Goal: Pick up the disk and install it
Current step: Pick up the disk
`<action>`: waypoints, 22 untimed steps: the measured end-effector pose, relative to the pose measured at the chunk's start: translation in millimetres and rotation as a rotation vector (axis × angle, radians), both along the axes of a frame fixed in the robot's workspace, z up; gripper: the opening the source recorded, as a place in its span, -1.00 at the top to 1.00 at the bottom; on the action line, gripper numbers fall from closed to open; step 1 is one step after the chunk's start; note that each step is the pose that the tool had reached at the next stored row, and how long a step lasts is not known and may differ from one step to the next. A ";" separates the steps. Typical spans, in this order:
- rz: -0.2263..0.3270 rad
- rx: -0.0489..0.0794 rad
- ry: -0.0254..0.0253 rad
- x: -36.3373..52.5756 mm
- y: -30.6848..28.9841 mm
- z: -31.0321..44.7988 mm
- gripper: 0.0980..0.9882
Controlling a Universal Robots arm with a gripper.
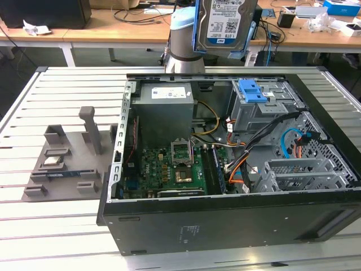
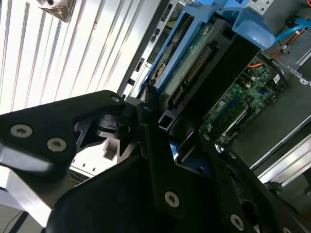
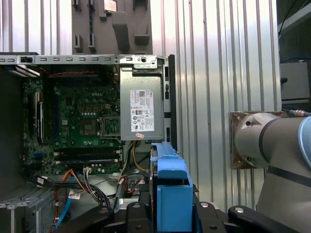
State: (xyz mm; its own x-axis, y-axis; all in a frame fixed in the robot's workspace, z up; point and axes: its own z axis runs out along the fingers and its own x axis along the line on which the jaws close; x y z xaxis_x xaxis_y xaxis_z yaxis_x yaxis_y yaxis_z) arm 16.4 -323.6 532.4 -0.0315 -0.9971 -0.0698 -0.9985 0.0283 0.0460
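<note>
On the slatted silver metal table (image 1: 56, 237) lies the open black computer tower case (image 1: 225, 226), a grey power-supply box (image 1: 163, 107) inside it, and above its far edge in the exterior view hangs the flat silver metal hard-drive disk (image 1: 225, 22) in its blue plastic caddy, clamped between the black gripper's (image 3: 172, 213) fingers.

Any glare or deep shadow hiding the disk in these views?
Exterior view: even light, the disk plainly lit. Second wrist view: the slatted table glares white, the disk beside it darker. First wrist view: the computer case is dim inside.
</note>
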 end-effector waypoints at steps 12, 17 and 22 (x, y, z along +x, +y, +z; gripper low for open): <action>0.000 0.000 0.0000 0.0 -9.3 -0.5 0.40; 0.000 0.000 0.0000 -0.1 -13.2 -1.1 0.40; 0.000 0.000 0.0000 -0.1 -18.5 -1.7 0.40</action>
